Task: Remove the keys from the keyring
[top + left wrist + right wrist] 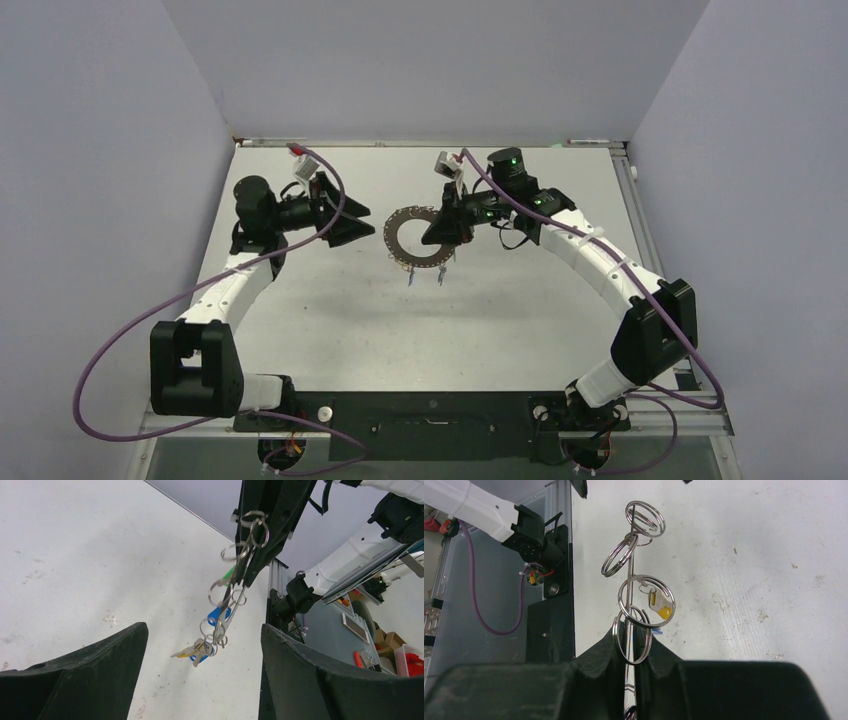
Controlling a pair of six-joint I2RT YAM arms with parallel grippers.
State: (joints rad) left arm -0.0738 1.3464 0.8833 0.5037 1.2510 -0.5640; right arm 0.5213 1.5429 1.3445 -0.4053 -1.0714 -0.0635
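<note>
— Where is the ring point(393, 238)?

— Up off the table point(500, 330), midway between our two arms. Our right gripper point(436, 232) is clamped on its right rim; in the right wrist view the fingers pinch the metal edge-on, with the wire loops point(645, 516) strung out away from them

— And our left gripper point(358, 228)?

— Fingers spread, holding nothing. It sits just beside the ring's left rim, nose pointed straight at it

— The keys point(218, 615)?

— On their loops, dangling from the ring's lower rim. From the left wrist we see the ring edge-on, running from the right gripper at the top down to a cluster of blue and yellow heads, with a green one higher up. That whole line hangs in the gap between our open left fingers, a little ahead of them

— So which arm takes a key?

— The left, we judge. It is the free one, and the keys hang ahead of it and low. What matters is that the ring's long line runs up and down across our left jaws, so we would come in low at the bottom cluster, not at the rim
</note>
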